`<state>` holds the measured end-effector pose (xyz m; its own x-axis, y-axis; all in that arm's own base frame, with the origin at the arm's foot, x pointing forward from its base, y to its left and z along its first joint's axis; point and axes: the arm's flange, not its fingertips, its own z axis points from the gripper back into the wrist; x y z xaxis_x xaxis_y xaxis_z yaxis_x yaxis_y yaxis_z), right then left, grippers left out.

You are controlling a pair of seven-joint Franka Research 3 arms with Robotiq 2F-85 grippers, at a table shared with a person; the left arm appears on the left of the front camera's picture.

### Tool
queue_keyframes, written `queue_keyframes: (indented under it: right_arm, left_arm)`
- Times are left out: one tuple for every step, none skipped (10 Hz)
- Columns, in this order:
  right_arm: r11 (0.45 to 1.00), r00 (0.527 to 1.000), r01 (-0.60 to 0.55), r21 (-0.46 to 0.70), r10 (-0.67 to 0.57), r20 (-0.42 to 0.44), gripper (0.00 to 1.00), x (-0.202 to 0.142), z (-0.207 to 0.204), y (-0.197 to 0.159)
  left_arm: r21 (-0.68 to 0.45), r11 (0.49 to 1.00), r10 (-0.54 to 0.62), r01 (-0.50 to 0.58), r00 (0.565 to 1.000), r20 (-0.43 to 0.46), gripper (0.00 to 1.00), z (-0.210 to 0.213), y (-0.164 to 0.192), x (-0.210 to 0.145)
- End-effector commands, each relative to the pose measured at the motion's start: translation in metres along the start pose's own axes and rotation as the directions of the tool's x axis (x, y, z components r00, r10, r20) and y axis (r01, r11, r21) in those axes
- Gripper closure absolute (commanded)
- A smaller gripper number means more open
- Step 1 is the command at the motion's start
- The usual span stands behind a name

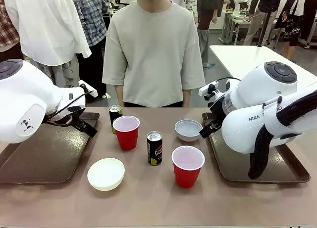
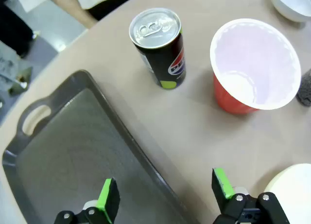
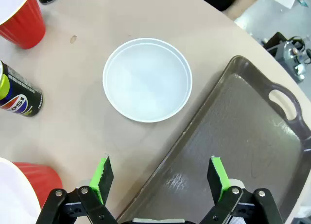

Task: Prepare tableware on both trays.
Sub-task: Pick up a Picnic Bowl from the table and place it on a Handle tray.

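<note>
A person in a pale shirt [image 1: 152, 50] stands at the far edge of a brown tabletop [image 1: 158, 203] facing two white robot arms. One large dark brown plastic tray [image 1: 44, 159] lies at the tabletop's left edge, and a matching dark brown tray [image 1: 230, 161] lies at its right edge; both are bare. All the tableware stands between them. A red plastic cup [image 1: 127, 132] is toward the far edge, with a small dark Pepsi can [image 1: 115, 114] just behind it. A second Pepsi can [image 1: 154, 148] stands at the middle, and a second red cup [image 1: 187, 166] is nearer the front edge. A cream-white round bowl [image 1: 106, 174] sits near the left tray, and a pale grey-white bowl [image 1: 188, 130] just beside the right tray. The left gripper [image 2: 165, 189] hangs with its jaws wide and empty over the left tray's inner rim, looking toward the far can and cup. The right gripper [image 3: 160, 178], also spread and empty, hangs over the right tray's inner rim, with the grey-white bowl just ahead. No piece has been loaded yet, so a first pick seems due. A bowl would best be taken by its rim, one finger inside and one outside. The thin cups need a gentle squeeze, and each piece must clear the raised rim before release.
</note>
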<state>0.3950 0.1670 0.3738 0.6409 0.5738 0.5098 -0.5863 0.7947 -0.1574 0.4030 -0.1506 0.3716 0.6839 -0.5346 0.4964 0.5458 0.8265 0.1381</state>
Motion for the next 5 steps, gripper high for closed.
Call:
queue_keyframes:
  right_arm:
    - [1.0, 1.0, 0.0, 0.0, 0.0, 0.0, 0.0, 0.0, 0.0, 0.0]
    - [1.0, 1.0, 0.0, 0.0, 0.0, 0.0, 0.0, 0.0, 0.0, 0.0]
    - [1.0, 1.0, 0.0, 0.0, 0.0, 0.0, 0.0, 0.0, 0.0, 0.0]
    - [1.0, 1.0, 0.0, 0.0, 0.0, 0.0, 0.0, 0.0, 0.0, 0.0]
    - [1.0, 1.0, 0.0, 0.0, 0.0, 0.0, 0.0, 0.0, 0.0, 0.0]
  left_arm:
    - [0.0, 1.0, 0.0, 0.0, 1.0, 0.0, 0.0, 0.0, -0.0001, 0.0]
    - [0.0, 1.0, 0.0, 0.0, 1.0, 0.0, 0.0, 0.0, -0.0001, 0.0]
    - [0.0, 1.0, 0.0, 0.0, 1.0, 0.0, 0.0, 0.0, -0.0001, 0.0]
    - [0.0, 1.0, 0.0, 0.0, 1.0, 0.0, 0.0, 0.0, -0.0001, 0.0]
    - [0.0, 1.0, 0.0, 0.0, 1.0, 0.0, 0.0, 0.0, -0.0001, 0.0]
